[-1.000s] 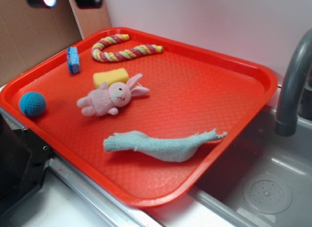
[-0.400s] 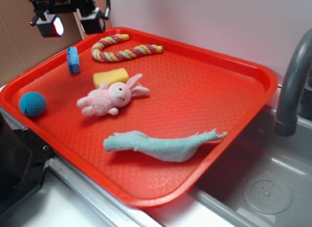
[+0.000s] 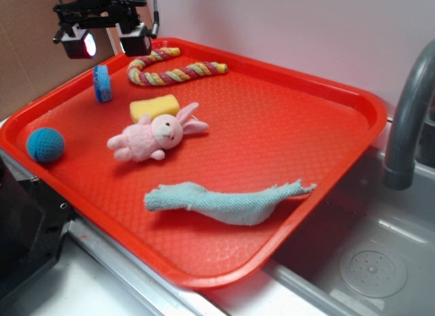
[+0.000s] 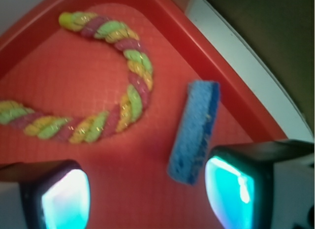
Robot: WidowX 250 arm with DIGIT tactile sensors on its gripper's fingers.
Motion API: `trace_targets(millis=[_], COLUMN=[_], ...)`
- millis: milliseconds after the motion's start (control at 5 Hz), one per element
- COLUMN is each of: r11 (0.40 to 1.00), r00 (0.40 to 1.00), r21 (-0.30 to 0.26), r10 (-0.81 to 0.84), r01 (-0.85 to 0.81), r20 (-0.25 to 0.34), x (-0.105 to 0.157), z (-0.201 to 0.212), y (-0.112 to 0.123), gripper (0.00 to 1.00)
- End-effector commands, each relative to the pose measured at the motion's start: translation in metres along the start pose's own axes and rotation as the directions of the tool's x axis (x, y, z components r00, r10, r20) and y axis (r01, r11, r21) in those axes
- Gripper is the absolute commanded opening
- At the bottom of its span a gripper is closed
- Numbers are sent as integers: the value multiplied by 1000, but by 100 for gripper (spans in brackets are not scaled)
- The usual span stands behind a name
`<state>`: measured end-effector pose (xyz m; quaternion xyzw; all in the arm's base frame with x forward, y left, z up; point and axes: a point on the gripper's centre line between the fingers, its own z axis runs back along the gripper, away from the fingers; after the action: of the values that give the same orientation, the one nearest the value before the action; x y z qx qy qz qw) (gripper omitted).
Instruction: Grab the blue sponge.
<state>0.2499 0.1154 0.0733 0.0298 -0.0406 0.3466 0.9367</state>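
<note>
Gripper (image 3: 109, 41) hovers above the tray's (image 3: 353, 105) far left corner, fingers wide apart. Blue sponge (image 4: 194, 133) on tray w/ one end next to right finger (image 4: 236, 182), not clamped. Also in tray: rope toy (image 4: 113, 86) beside sponge, yellow sponge (image 3: 155, 107), pink bunny (image 3: 155, 137), teal ball (image 3: 45, 144), cloth (image 3: 224, 200).

Exterior: bright, even, diffuse light; soft short shadows under towel (image 3: 228, 202) and bunny (image 3: 155, 137); white wall slightly overexposed; mild softness overall. Wrist: close, blurred, tray (image 4: 113, 184) texture smeared; tool (image 4: 147, 192) pads out of focus, glowing cyan-white; corners dark.
</note>
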Motion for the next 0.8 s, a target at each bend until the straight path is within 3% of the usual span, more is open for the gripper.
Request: trace_targets(millis=[0,600], r11=[1000,995], r00=[1000,998], r21=[19,89], r10=[10,-41], r01=[-10,45], r20=[19,-41], x=[19,10], z=[-14,-53], y=[24,15], gripper=[100,100])
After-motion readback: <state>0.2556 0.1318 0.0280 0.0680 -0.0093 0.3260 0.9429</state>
